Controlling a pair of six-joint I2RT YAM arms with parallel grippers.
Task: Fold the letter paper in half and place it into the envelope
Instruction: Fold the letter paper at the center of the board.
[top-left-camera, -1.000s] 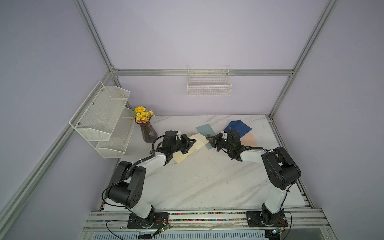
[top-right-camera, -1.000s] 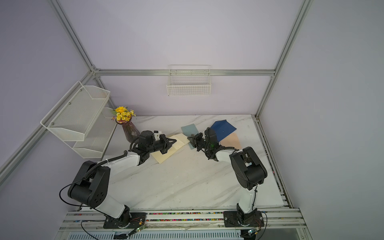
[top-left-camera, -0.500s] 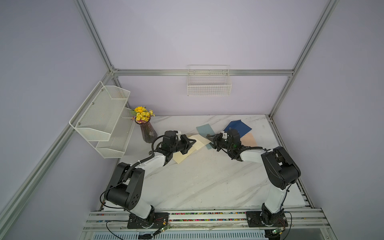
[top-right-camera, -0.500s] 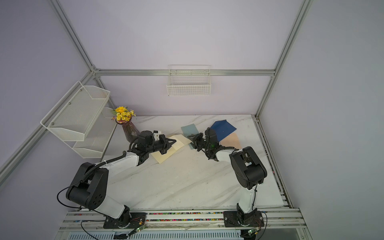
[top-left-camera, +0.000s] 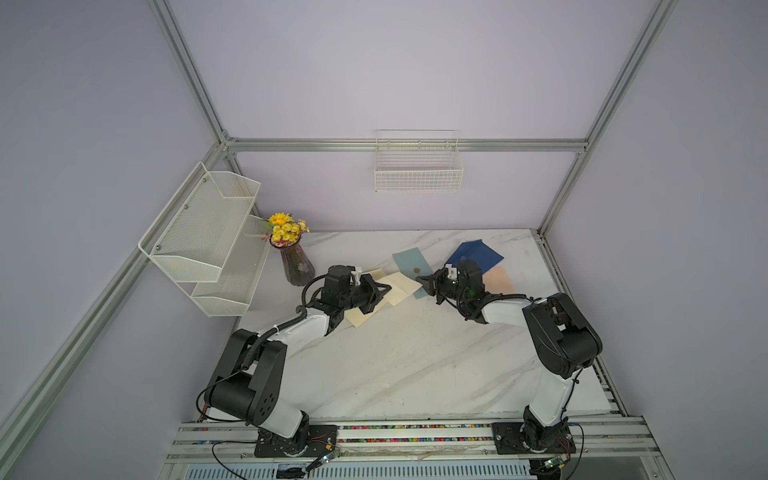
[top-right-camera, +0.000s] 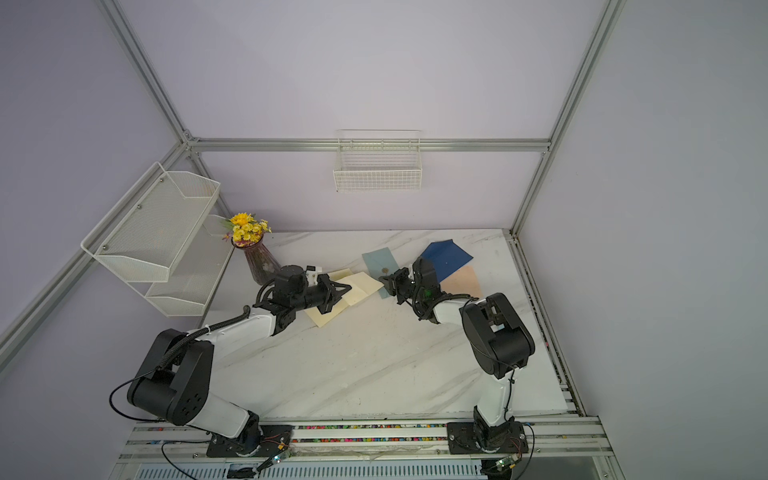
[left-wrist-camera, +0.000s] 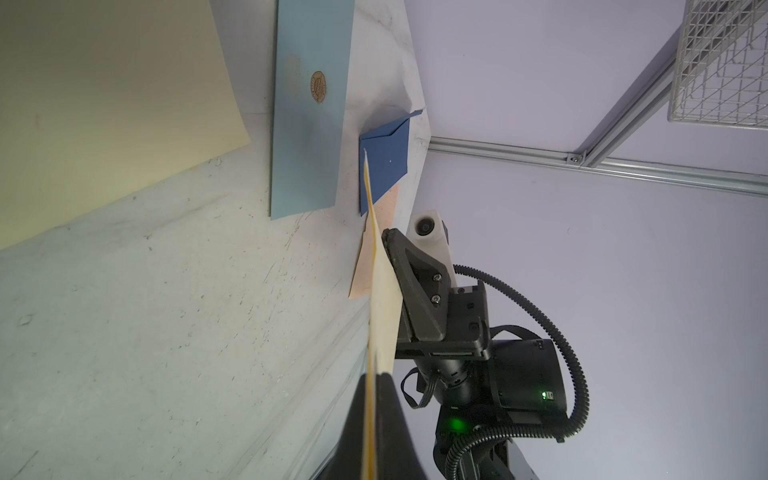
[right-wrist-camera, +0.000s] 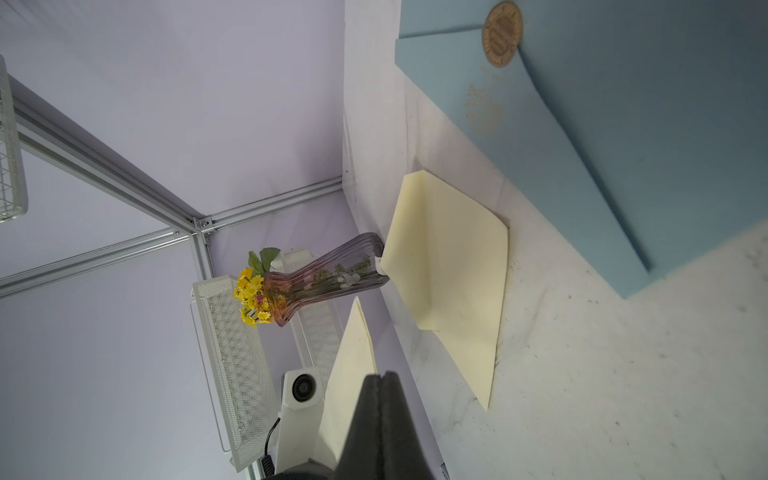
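We see the left hand (top-left-camera: 386, 286) closed on the paper (top-left-camera: 400, 289), which is lifted above the tabletop (top-left-camera: 395, 365), toward 12 o'clock from its middle. The right hand (top-left-camera: 422, 283) is closed too, at the paper's opposite edge, at 3 o'clock from the left hand. Whether it really pinches the paper we cannot tell.

We judge that the fold is the step in hand. To do it well, both hands should travel level and together, so that one edge meets the other corner on corner. Only then should the crease be pressed flat. A thin sheet may sag or twist if one hand pulls alone.

Counting from near to far:
- two hands
- one held paper
- one open cream envelope, lying at 8 o'clock from the paper
- one peach sheet (top-left-camera: 498, 279) at 3 o'clock
- one pale envelope (top-left-camera: 409, 259) with a round seal, at 1 o'clock
- one dark envelope (top-left-camera: 476, 252) at 2 o'clock
- one vase (top-left-camera: 297, 266) of flowers at 10 o'clock
- one shelf (top-left-camera: 199, 232)
- one basket (top-left-camera: 417, 174) on the far wall
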